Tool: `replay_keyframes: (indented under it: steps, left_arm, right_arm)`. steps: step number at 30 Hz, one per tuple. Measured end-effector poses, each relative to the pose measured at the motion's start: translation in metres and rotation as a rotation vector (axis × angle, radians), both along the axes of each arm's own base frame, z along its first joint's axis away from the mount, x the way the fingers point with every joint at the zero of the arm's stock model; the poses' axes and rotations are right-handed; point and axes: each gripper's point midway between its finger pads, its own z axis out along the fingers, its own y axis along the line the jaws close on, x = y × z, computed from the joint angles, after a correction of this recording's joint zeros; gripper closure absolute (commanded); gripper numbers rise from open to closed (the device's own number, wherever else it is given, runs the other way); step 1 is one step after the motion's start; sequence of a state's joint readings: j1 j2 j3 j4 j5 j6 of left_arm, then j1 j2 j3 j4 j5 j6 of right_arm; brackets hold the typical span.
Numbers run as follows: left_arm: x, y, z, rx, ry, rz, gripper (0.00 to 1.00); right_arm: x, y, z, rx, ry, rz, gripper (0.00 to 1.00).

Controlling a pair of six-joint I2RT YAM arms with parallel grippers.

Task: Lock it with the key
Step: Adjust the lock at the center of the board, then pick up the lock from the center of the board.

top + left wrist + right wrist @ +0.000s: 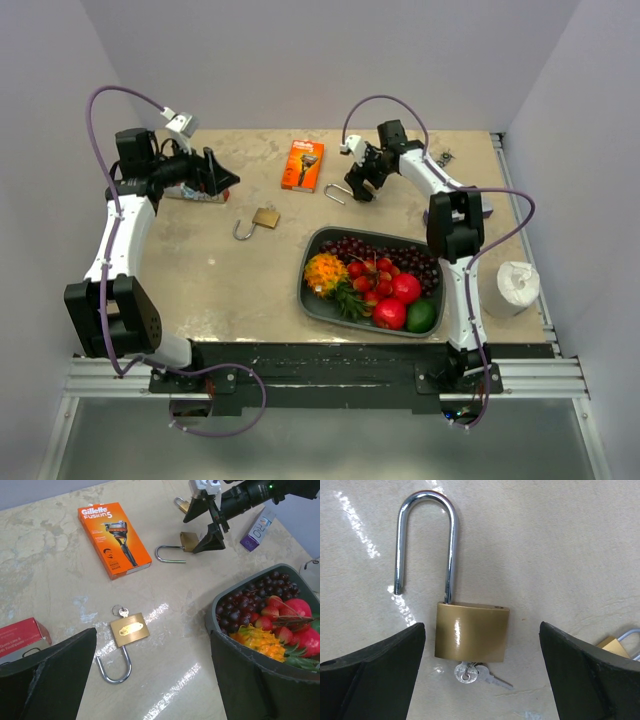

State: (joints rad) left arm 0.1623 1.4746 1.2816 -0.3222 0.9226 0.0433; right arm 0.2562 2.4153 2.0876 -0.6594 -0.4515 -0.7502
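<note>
My left gripper hangs wide open over the table's left side. To its right lies a brass padlock with an open steel shackle. Further right, my right gripper, fingers spread apart, is above a second open brass padlock, which has a small silver key in its base.

This looks like a robot test cell in a lab. A beige stone-patterned table is boxed in by plain pale walls at its far, left and right edges, and two white-and-black jointed arms trailing purple cables are bolted to a silver aluminium rail along its near edge. Unrelated props lie mixed on the table: an orange cardboard razor box, a dark grey oval tray of fruit, a white paper roll at the right edge and a brass padlock with a steel shackle.
</note>
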Motion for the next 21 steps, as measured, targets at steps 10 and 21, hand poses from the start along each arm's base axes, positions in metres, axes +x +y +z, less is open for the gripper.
replay_keyframes:
  steps: [10, 21]
  left_arm:
    - [0.020, 0.021, -0.009, 0.065, 0.052, 0.134, 0.00]
    - [0.028, 0.038, -0.011, 0.088, 0.083, 0.260, 0.00]
  right_arm:
    - [-0.003, 0.000, -0.016, -0.053, -0.009, -0.024, 0.19]
    - [-0.008, 0.010, -0.018, -0.029, 0.052, -0.047, 0.24]
